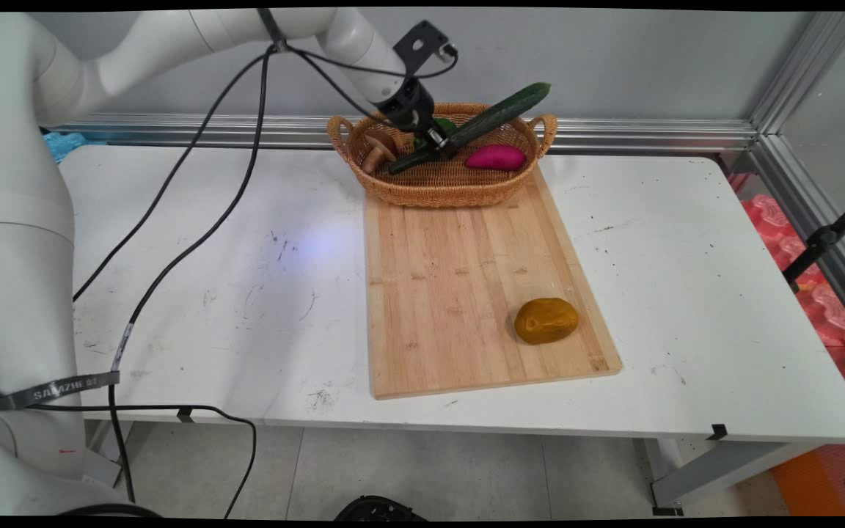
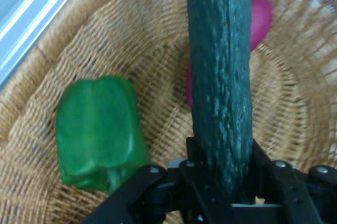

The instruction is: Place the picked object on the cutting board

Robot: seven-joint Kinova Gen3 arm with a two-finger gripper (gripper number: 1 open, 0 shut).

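Where the woven wicker basket [image 1: 437, 192] sits at the far end of the bamboo board [image 1: 466, 293], the black gripper [image 1: 439, 144] pinches a long, bumpy dark-green cucumber [image 1: 499, 116] near its lower end. The cucumber tilts up past the basket's far right rim. Inside lie a glossy, blocky green pepper [image 2: 97, 134], a smooth magenta sweet potato [image 1: 495, 157] and a brown mushroom [image 1: 378, 149]. A rounded, ochre potato [image 1: 546, 320] rests near the board's near right corner.

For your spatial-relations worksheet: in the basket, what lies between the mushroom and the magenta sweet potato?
The cucumber, gripped by the claw, slants between mushroom and sweet potato in the main view.
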